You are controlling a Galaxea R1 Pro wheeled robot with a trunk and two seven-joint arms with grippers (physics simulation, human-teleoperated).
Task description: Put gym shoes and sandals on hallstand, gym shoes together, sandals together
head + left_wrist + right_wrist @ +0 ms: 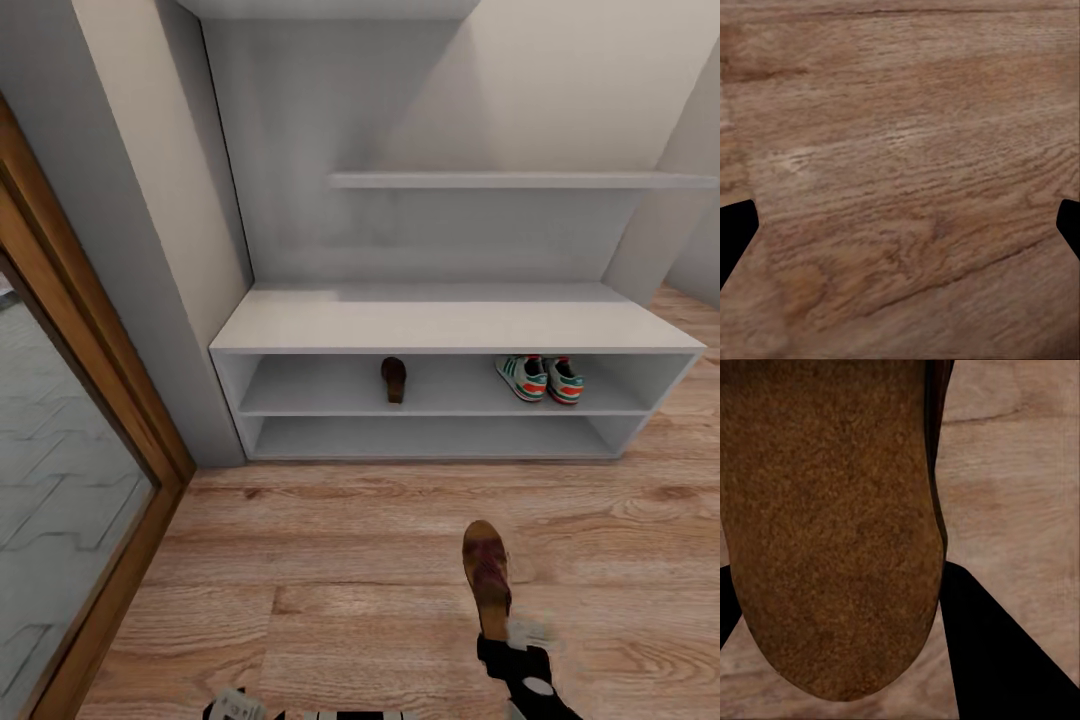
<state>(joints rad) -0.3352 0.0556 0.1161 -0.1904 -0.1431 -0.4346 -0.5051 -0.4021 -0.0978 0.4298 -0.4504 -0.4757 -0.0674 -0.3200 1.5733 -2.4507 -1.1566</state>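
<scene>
Sandal [487, 577] clamped at its heel end in right gripper [505, 640], held out over the corridor floor [330, 560], toe pointing at the hallstand [440, 325]. Dark brown straps, tan footbed; right wrist view has the footbed [832, 525] up close with black fingers [997, 652] either side. Left gripper [900, 225] points down at bare planks, fingertips wide apart, nothing between them. Advice: carry it level, clear the bench top edge, set it on the upper shelf just beside the other sandal [394, 378]. Gym shoes [540, 379] already paired further right, same shelf.
</scene>
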